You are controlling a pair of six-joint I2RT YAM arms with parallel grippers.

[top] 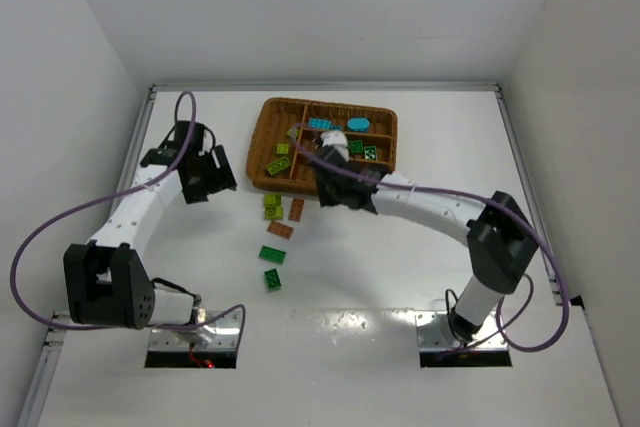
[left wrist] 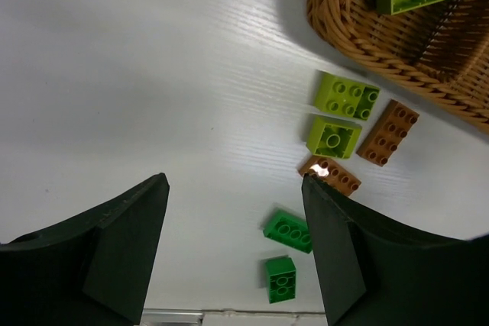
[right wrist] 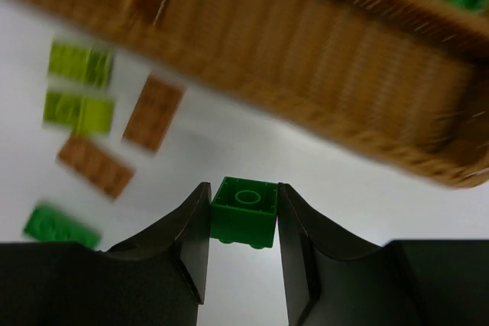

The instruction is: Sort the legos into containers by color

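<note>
Pinched flank to flank in the right gripper (right wrist: 243, 188): one green brick (right wrist: 244, 217), a single stud ring showing, held above the table (right wrist: 367, 204) just short of the tray (right wrist: 321, 74) near wall.

Judged as the carry to the narrow right-hand section holding the dark greens (top: 370, 153).
- Lift clear of the rolled rim before crossing.
- Keep the brick level and the squeeze steady.
- Stop over the green section, not over the cyan bricks (top: 322, 124) in the section behind it.
- Go low inside the slot before letting go, to avoid a bounce over a thin divider.

Left gripper (left wrist: 233, 188): spread wide, holding nothing, hanging over bare table beside the loose bricks. Best left there, out of the right arm's path.

Of the brick: hard glossy plastic, boxy, with smooth flat flanks that suit flat pads but probably slip if tilted.

Of the tray: stiff brown wicker, ribbed weave, rounded corners, thick rim. Rough enough, by the look, to catch a brick edge dragged across it.

Of the table: white, smooth, faintly grained.

Loose on it, close together:
- two yellow-green blocks (left wrist: 345, 97), squarish
- two brown-orange plates (left wrist: 388, 132), long and flat
- two more greens (left wrist: 289, 230)
</note>
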